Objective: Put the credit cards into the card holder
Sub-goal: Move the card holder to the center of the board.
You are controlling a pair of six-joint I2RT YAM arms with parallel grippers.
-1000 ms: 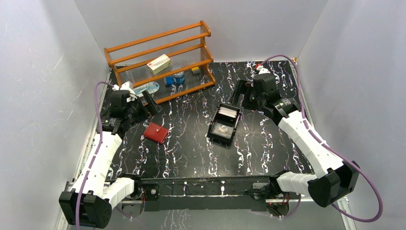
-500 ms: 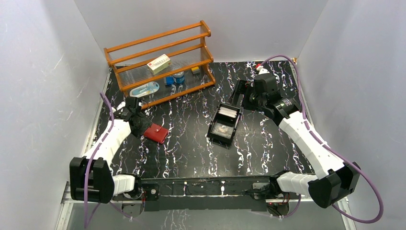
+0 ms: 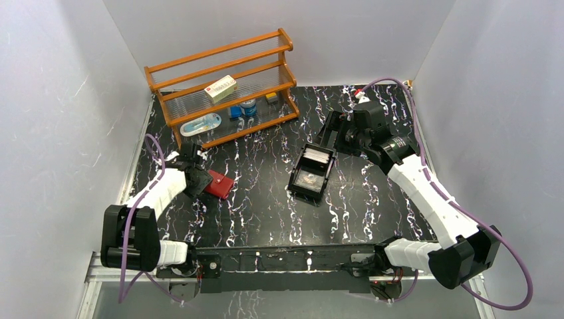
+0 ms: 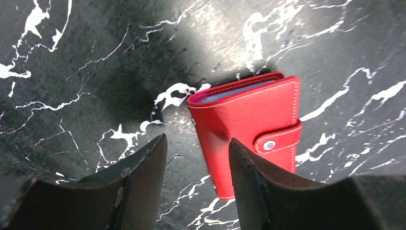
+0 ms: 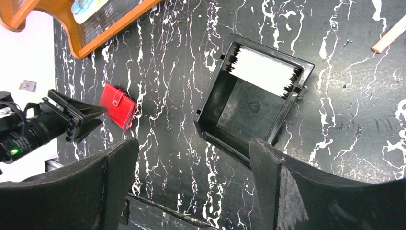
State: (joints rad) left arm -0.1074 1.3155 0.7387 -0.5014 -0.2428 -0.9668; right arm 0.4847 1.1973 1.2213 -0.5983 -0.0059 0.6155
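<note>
The card holder, a red wallet, lies closed with its tab snapped on the black marble table, left of centre. My left gripper is open and low at its left edge. In the left wrist view the wallet has its near-left edge in the gap of my left gripper. A white stack of credit cards stands in the far compartment of a black tray. My right gripper is open and empty above the tray's far end. The right wrist view shows the cards, the wallet and my right gripper.
A wooden shelf rack stands at the back left, with a cream box with a red label and small items on its shelves. A thin wooden stick lies right of the tray. White walls close in three sides.
My left arm has swung forward and down from near the rack, and its gripper now sits at the wallet's left edge. The right arm has barely moved.
</note>
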